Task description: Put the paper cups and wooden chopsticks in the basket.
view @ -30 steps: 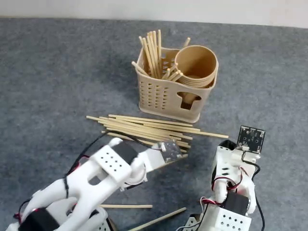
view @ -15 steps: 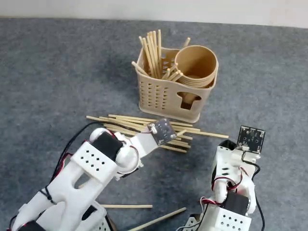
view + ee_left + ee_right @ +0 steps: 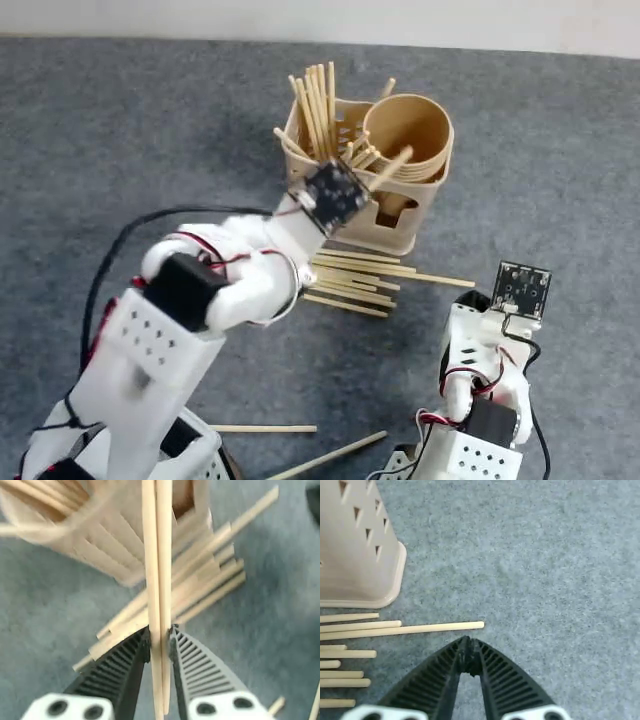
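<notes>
Wooden chopsticks (image 3: 157, 555), slim and pale, sit pinched in the ribbed left claw (image 3: 159, 631); right claw (image 3: 468, 647) closed, empty.

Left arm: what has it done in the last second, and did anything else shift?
The left gripper, shut on two chopsticks, lifted from the pile on the table and swung up to the basket, near the paper cups. The right gripper, basket, cups and pile stayed put.

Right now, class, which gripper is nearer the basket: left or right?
Left. The left gripper, shut on chopsticks, is at the basket's front; the right gripper sits apart, off its corner.
</notes>
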`<state>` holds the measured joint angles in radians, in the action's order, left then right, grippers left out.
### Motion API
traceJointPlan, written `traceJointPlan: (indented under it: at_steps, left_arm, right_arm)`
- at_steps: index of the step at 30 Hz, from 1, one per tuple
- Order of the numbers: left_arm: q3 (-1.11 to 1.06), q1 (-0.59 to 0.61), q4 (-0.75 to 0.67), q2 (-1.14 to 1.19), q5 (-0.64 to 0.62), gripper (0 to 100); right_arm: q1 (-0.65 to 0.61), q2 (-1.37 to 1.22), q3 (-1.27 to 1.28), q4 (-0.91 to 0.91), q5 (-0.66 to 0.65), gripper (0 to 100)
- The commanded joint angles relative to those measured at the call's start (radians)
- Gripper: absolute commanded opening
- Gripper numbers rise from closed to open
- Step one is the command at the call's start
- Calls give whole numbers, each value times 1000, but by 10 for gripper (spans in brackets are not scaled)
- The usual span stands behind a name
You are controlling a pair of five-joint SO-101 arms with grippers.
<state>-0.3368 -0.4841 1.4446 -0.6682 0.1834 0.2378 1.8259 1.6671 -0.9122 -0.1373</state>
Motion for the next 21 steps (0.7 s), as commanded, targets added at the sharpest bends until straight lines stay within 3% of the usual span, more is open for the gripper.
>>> traceJointPlan:
  at_steps: [1,7,9,14,21]
  left_arm:
    - [189,15,-3,-28,-80,6]
    - [378,13,-8,-24,-215,6]
    - [412,15,-68,-24,-244,6]
    - [364,16,-325,-22,-276,6]
    - [182,84,-790,-22,-319,6]
  right_arm:
    - [8,12,105,22,3,5]
    - [8,12,105,22,3,5]
    - [8,12,105,22,3,5]
    - [8,12,105,22,3,5]
    - [8,12,105,22,3,5]
